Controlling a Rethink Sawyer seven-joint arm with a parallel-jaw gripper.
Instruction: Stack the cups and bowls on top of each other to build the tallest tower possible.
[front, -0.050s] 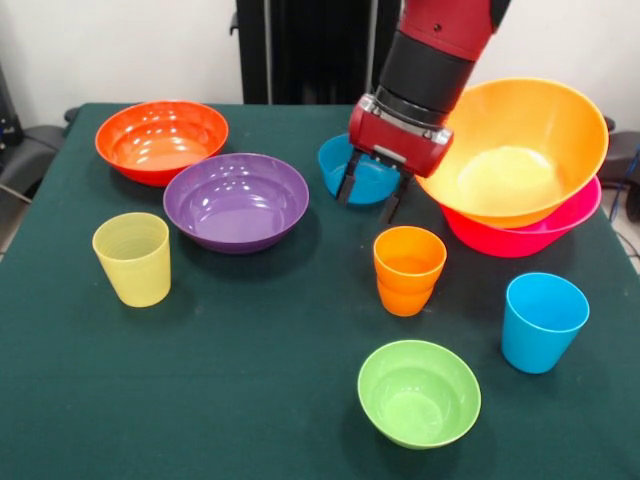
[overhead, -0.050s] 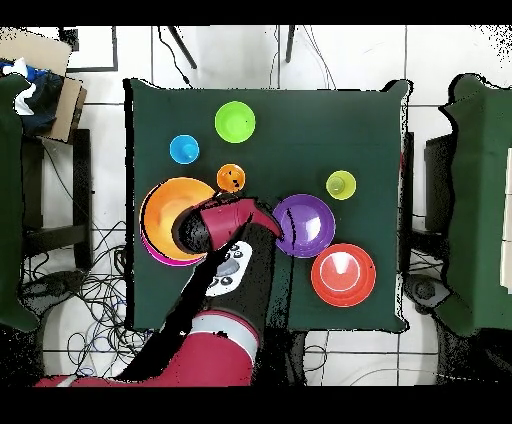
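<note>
Gripper (front, -0.050s: 369, 196) jaws apart, in the air in front of small blue bowl (front, -0.050s: 350, 166), not touching; lg orange bowl (front, -0.050s: 520, 150) tilted in pink bowl (front, -0.050s: 560, 228)

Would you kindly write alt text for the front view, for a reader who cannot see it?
A red robot arm lowers its hand in front of a small blue bowl on a green table. Beside it, a large orange bowl sits tilted in a pink bowl; other bowls and cups stand scattered.

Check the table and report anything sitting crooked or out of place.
The large orange bowl sits tilted inside the pink bowl, its rim raised at the back and tipped toward the camera, not nested flat. The orange cup looks like two cups stacked. Everything else stands upright and apart; nothing looks spilled or broken.
</note>
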